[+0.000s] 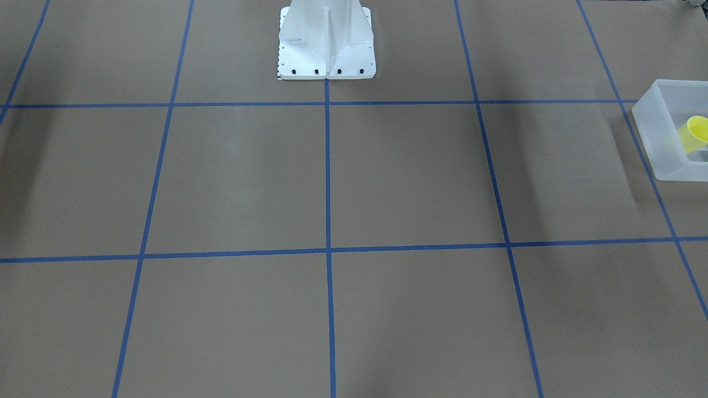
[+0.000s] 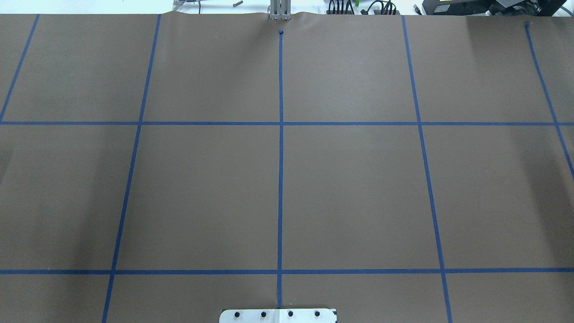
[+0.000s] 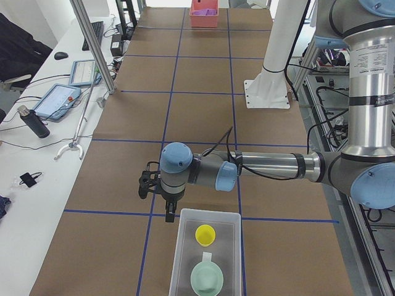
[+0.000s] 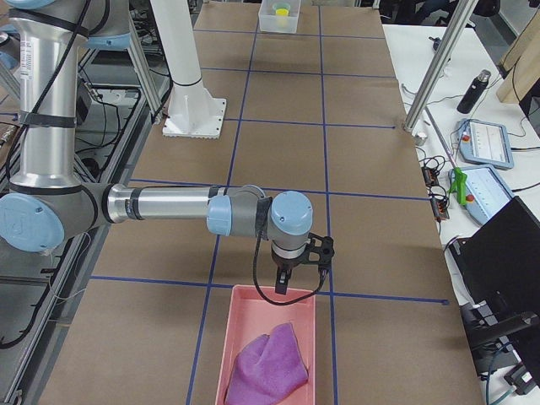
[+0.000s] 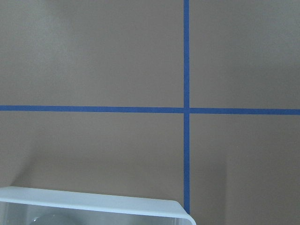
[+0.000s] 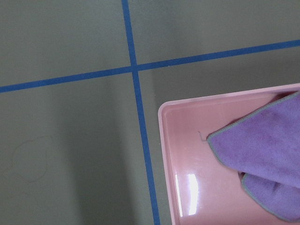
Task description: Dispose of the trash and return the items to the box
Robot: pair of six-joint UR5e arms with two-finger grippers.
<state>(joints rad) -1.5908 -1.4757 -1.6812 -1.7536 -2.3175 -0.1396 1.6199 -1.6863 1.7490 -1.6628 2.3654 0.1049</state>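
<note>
The frosted white box (image 3: pixel 210 213) sits at the table's end on my left. The yellow cup (image 3: pixel 205 235) and the mint-green bowl (image 3: pixel 207 279) stand inside it. The box (image 1: pixel 658 127) and the cup (image 1: pixel 696 132) also show at the right edge of the front view. My left gripper (image 3: pixel 168 213) hangs just beyond the box's far rim, apart from it; I cannot tell if it is open or shut. The left wrist view shows only the box rim (image 5: pixel 93 202). My right gripper (image 4: pixel 281 287) hangs over the near edge of a pink tray; its state cannot be told.
The pink tray (image 4: pixel 261 312) at the table's right end holds a crumpled purple cloth (image 4: pixel 266 363); both show in the right wrist view, tray (image 6: pixel 187 140) and cloth (image 6: pixel 262 154). The white robot base (image 1: pixel 326 50) stands mid-table. Blue tape lines grid the brown table.
</note>
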